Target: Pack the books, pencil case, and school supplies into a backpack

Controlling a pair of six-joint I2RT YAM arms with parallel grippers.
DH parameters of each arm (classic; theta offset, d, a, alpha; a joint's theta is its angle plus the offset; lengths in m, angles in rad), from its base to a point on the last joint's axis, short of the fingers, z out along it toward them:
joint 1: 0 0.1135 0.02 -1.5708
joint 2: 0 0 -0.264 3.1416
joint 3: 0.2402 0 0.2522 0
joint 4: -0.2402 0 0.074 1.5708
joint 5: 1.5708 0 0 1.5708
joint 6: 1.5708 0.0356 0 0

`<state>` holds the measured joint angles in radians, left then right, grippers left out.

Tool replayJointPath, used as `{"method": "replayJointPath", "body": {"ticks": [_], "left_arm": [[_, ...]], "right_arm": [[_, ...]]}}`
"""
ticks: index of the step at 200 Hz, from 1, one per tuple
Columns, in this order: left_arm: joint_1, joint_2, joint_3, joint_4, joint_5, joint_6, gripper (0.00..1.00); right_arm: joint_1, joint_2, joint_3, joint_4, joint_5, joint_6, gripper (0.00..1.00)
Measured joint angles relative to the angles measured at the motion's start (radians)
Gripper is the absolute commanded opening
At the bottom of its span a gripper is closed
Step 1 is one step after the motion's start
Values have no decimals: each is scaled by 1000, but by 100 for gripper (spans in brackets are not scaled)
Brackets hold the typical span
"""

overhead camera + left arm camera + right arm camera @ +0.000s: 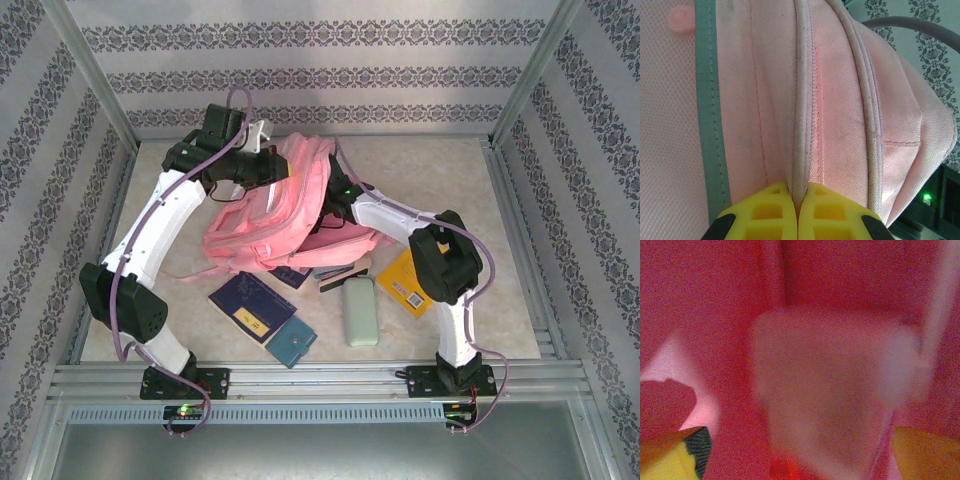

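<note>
The left hand (pixel 797 202) is pressed together on a piped seam (pixel 802 100) of the backpack (pixel 845 110), which is pinched between its yellow fingertips and extends directly ahead of them. The right hand (pixel 800 455) is surrounded by pink interior with its fingers (pixel 675 457) spread wide, and a pale blurred block (pixel 835 375), not identifiable, is seen ahead between them. The pencil case (pixel 360 311) and the yellow-orange book (pixel 405 282) are located on the worktop (pixel 450 170) behind that hand, toward its arm's base.

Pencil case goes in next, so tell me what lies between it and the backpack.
A few small flat items lie between the pencil case and the backpack, at its near edge, and the right arm reaches into its opening.
</note>
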<state>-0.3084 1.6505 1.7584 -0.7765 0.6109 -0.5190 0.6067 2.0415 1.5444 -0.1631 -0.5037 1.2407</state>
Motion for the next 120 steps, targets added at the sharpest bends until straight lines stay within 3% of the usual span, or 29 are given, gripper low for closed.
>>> {"method": "replayJointPath", "body": {"ticks": [67, 120], "left_arm": [[37, 4, -5, 31, 37, -19, 0], [55, -24, -69, 76, 53, -26, 0]], "right_arm": [[0, -14, 46, -60, -41, -153, 98], [-35, -195, 7, -215, -21, -303, 90]]}}
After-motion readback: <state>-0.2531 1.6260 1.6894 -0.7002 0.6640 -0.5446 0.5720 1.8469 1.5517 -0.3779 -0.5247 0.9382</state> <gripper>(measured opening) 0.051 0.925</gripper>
